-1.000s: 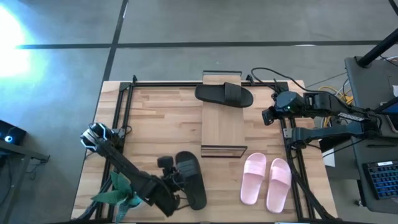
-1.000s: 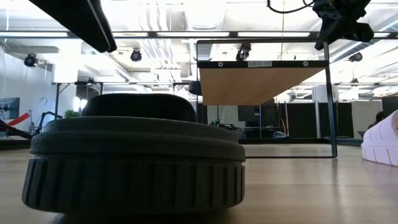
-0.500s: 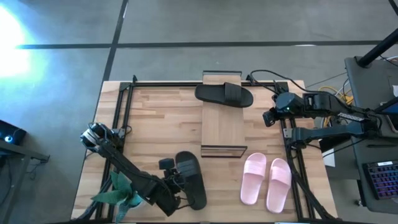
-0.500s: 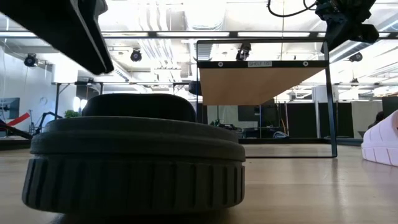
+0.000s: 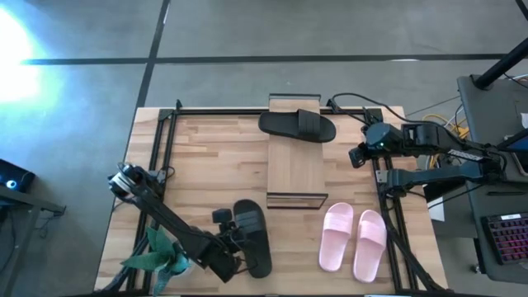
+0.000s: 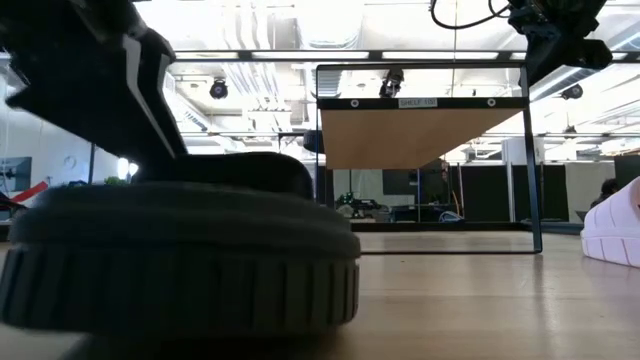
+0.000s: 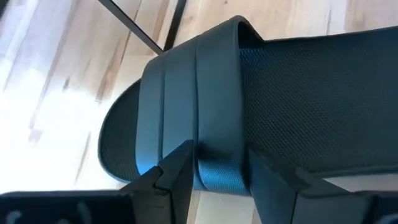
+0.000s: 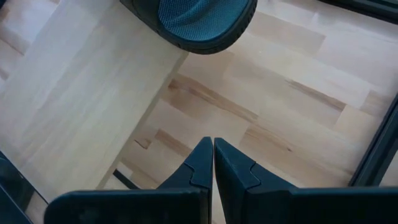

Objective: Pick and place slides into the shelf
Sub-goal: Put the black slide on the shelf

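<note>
One black slide [image 5: 252, 239] lies sole-down near the table's near edge, left of the shelf [image 5: 295, 165]; it fills the low view [image 6: 180, 260]. My left gripper [image 5: 229, 239] has come down on it, its fingers on either side of the strap [image 7: 186, 93]. The other black slide [image 5: 297, 125] lies across the shelf's far end. The two pink slides [image 5: 337, 238] [image 5: 370, 245] lie side by side on the table, right of the shelf's near end. My right gripper [image 5: 355, 155] hangs shut above the table, right of the shelf. My left gripper [image 7: 219, 177] is part open around the black slide's strap at the end where it meets the sole [image 7: 217, 163], one finger on each face of the strap. The fingers [image 7: 177, 177] reach down from above on the slide's left side. The sole rests on the table.
A green toy plant [image 5: 157, 252] stands at the table's near left corner, beside my left arm. Dark metal rails run along the table's left and right edges. Bare wood lies between the shelf and the left rail.
My left gripper has come down onto the black slide's strap. The slide has shifted a little toward the table's left edge and the near edge. My right arm has kept still.
</note>
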You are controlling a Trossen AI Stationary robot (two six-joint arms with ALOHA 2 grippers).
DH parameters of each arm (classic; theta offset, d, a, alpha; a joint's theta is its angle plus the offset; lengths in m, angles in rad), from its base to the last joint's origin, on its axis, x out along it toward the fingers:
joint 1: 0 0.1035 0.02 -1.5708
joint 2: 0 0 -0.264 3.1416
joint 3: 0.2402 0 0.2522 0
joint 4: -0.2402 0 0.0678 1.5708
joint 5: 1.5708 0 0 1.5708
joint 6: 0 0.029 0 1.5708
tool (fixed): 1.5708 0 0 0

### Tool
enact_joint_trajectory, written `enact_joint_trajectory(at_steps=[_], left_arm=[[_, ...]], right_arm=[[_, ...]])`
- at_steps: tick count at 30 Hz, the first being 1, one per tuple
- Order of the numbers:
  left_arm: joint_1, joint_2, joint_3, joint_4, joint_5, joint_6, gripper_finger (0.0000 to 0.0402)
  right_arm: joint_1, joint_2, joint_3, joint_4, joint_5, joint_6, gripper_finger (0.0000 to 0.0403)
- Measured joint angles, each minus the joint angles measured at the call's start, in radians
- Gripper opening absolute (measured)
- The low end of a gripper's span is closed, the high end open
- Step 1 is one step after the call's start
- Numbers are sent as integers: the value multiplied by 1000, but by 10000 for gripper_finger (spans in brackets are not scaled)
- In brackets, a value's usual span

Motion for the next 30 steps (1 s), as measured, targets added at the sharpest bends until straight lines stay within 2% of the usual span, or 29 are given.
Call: enact_joint_trajectory(at_steps=[7,13,21,25,30], left_arm=[[2,65,18,-11,-94,2,125],[21,95,73,-239,-201,-6,91],[72,94,31,-262,-242,-5,23],[96,93,26,-261,-272,13,7],[116,74,26,-279,-259,35,2]], right_arm=[[0,0,-2,-34,0,5,8],[0,0,-2,-53,0,35,8],[0,0,-2,-51,0,50,9],[0,0,-2,-51,0,61,8],[0,0,-2,-50,1,65,8]])
